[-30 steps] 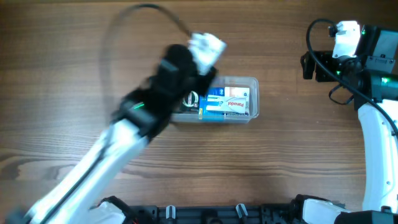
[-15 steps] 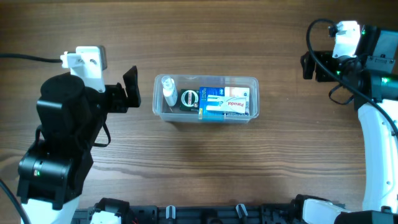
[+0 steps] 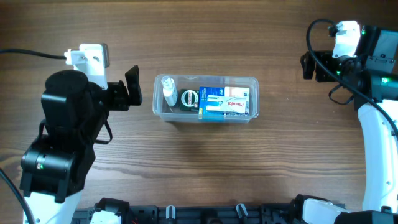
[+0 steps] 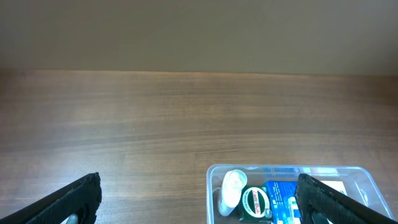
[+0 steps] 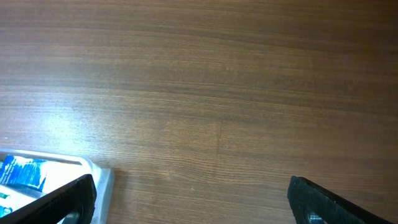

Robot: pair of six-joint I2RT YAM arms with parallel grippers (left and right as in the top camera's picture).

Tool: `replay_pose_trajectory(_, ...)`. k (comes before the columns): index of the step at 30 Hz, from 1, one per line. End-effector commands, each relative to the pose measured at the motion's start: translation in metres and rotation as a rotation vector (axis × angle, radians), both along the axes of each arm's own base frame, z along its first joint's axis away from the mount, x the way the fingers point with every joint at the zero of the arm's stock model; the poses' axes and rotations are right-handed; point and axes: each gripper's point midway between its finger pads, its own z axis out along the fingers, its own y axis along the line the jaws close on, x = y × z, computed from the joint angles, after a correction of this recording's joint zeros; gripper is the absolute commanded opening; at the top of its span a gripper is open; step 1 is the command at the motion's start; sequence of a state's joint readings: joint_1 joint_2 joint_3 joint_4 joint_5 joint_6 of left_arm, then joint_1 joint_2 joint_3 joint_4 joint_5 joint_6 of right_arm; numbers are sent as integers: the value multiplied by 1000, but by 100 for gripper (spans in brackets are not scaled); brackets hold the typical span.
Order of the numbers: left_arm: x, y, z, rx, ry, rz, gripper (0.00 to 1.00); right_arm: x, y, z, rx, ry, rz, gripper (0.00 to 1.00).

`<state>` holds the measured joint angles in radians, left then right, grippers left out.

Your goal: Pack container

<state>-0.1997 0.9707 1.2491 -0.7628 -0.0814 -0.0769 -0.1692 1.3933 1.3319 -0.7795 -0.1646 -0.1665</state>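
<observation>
The container [image 3: 206, 119], a clear tub, sits mid-table. It holds a white bottle [image 3: 168, 92], a round green tin [image 3: 189, 99], a blue box [image 3: 212, 103] and a white and red box [image 3: 237, 103]. My left gripper [image 3: 129, 92] is open and empty, just left of the tub and apart from it. In the left wrist view the gripper [image 4: 199, 202] spreads wide, with the container [image 4: 286, 168], bottle [image 4: 231, 186] and tin [image 4: 255, 202] ahead. My right gripper [image 3: 309, 67] is at the far right, open and empty. The right wrist view shows that gripper [image 5: 199, 202] over bare wood, the container's corner [image 5: 101, 179] at left.
The wooden table [image 3: 205, 168] runs around the tub on every side. A black cable [image 3: 25, 55] trails from the left arm toward the left edge. The arm bases stand along the near edge.
My left arm has swung back from over the tub's left end to the left side of the table, and its gripper has opened. The right arm is unmoved.
</observation>
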Motion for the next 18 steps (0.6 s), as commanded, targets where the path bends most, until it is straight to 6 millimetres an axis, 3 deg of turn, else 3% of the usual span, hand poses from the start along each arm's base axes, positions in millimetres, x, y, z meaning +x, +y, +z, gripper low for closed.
replay_pose_trajectory(1, -18, 5, -10, -17, -2, 13, 100, 1, 2, -1, 5, 0, 18, 100)
replay_pose_trajectory(4, -54, 12, -28, -23, -36, 13, 100, 1, 2, -1, 6, 0, 18, 100)
replay_pose_trajectory(7, -89, 19, -79, -25, -48, 12, 100, 1, 2, -1, 6, 0, 18, 100)
replay_pose_trajectory(9, -97, 19, -114, -39, -94, 5, 100, 1, 3, -1, 6, 0, 18, 100)
replay_pose_trajectory(10, -95, 17, -123, -50, -132, -3, 100, 1, 2, -1, 6, 0, 18, 100)
replay_pose_trajectory(12, -89, 15, -128, -71, -227, -11, 100, 1, 2, -1, 6, 0, 18, 100)
replay_pose_trajectory(16, -71, 9, -112, -123, -483, -27, 100, 1, 2, -1, 6, 0, 18, 100)
replay_pose_trajectory(18, -69, 9, -117, -126, -500, -26, 100, 1, 2, -1, 6, 0, 18, 100)
